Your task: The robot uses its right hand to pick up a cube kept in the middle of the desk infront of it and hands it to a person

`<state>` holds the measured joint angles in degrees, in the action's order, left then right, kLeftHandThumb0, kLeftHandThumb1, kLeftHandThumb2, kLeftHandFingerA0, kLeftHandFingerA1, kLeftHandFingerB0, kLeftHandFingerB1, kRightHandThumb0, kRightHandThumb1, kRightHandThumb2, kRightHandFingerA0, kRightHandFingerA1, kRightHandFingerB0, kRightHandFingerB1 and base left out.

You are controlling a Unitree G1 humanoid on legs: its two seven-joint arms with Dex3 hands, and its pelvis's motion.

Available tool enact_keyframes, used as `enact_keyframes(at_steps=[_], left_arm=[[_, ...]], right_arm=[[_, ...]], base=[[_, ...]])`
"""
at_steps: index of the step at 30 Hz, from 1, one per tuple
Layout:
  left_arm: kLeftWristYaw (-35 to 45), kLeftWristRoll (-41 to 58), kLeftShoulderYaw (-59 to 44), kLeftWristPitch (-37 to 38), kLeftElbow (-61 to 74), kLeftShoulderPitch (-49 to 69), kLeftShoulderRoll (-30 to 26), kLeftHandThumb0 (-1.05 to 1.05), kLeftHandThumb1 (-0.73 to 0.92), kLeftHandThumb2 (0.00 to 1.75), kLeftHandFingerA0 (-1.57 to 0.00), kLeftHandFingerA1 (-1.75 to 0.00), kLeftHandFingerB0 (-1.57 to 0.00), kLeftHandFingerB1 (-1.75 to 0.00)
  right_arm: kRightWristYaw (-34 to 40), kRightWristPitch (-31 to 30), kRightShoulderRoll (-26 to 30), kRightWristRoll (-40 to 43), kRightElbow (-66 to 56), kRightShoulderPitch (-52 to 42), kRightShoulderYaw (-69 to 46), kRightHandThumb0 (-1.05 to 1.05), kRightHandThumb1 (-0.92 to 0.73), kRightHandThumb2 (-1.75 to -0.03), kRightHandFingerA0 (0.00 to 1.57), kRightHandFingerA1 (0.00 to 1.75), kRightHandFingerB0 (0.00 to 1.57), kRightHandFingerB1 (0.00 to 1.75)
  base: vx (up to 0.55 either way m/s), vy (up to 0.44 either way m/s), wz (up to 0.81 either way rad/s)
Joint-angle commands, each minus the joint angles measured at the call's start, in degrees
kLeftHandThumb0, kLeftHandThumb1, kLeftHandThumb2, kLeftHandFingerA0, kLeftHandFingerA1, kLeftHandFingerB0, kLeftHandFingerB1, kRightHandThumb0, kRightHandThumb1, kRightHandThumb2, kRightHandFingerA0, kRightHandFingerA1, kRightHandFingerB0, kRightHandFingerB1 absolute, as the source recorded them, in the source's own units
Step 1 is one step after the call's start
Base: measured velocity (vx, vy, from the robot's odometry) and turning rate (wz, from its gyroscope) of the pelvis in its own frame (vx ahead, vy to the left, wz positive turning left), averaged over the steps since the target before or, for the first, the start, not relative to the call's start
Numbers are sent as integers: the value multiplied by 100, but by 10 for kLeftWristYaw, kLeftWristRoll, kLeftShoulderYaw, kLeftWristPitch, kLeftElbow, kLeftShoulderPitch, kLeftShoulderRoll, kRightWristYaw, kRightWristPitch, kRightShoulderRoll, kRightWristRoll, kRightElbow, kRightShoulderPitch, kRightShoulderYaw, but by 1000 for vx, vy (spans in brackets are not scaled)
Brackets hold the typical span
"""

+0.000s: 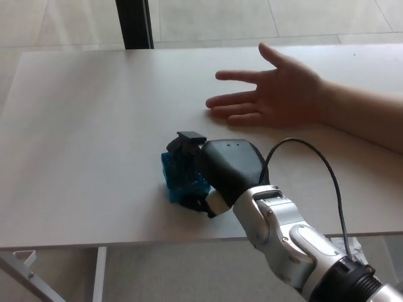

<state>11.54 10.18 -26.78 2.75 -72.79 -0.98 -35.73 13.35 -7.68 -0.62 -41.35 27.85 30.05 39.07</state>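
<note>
Head view, tabletop [82, 126]: pale and bare on the left; the work sits toward its near edge, a little right of middle.
Head view, cube [179, 179]: translucent blue, resting on the tabletop, near the front edge. Only its left part shows; the rest is covered by the black fingers.
Head view, right hand [214, 173]: comes in from the lower right on a silver forearm with a black cable looping above the wrist. Its fingers are wrapped over the top and the near side of the cube, clamped on it as far as can be seen, with one fingertip pressed against the cube's near side at its base.
Head view, left hand: does not show.
Head view, person's hand [277, 94]: lies palm up and open on the far side of the tabletop, fingers pointing left, forearm running off the right edge. It is well apart from the cube and beyond it.
Step in hand: the grasp looks made; the cube appears not yet lifted off the tabletop.
Next move, as I judge it: raise the cube clear, carry it away from the robot and rightward over the waiting palm, then spread the fingers there. The hold must stay firm through the swing.
</note>
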Motion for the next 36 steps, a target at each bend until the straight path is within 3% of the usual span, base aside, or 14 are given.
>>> enact_keyframes(at_steps=[1, 7, 13, 15, 18, 26, 27, 30, 36], left_arm=[[-9, -3, 5, 9, -3, 1, -7, -64, 57, 58, -75, -51, -58, -40], [-7, 1, 4, 12, -2, 9, -7, -68, 56, 57, -73, -51, -55, -41], [-9, 3, 3, 10, -2, 12, -6, -64, 57, 58, -76, -53, -58, -41], [-8, 2, 4, 12, -2, 13, -6, -65, 57, 58, -75, -53, -59, -41], [-8, 0, 7, 9, -1, 12, -6, -65, 58, 58, -75, -52, -60, -41], [-8, 3, 7, 11, -3, 13, 2, -65, 56, 58, -76, -52, -59, -40], [-9, 0, 10, 13, -4, 13, 3, -66, 56, 58, -76, -51, -57, -40], [-8, 4, 6, 11, -1, 11, 4, -65, 57, 58, -75, -52, -61, -42], [-1, 1, 11, 16, 1, 9, 7, -66, 57, 58, -75, -53, -58, -42]], right_arm=[[27, 34, 47, -9, -15, 11, -37, -42, -62, -58, 73, 172, 78, 80], [4, 47, 72, -2, -48, 46, -79, -38, -64, -59, 77, 158, 83, 77], [-6, 78, 112, 4, -30, 116, -116, -37, -57, -57, 86, 167, 88, 69], [-3, 90, 124, 10, -8, 136, -128, -39, -59, -57, 87, 160, 86, 69], [7, 95, 136, 4, 31, 162, -136, -39, -58, -57, 93, 166, 86, 69], [11, 90, 157, -12, 110, 193, -133, -40, -62, -62, 83, 162, 82, 66], [13, 94, 159, -14, 124, 200, -130, -41, -65, -65, 80, 161, 82, 72], [13, 92, 157, -17, 170, 225, -125, -42, -60, -58, 87, 154, 86, 60], [56, 82, 145, -33, 238, 246, -109, -42, -61, -58, 87, 160, 84, 69]], base=[[0, 0, 0], [0, 0, 0], [0, 0, 0], [0, 0, 0], [0, 0, 0], [0, 0, 0], [0, 0, 0], [0, 0, 0], [0, 0, 0]])
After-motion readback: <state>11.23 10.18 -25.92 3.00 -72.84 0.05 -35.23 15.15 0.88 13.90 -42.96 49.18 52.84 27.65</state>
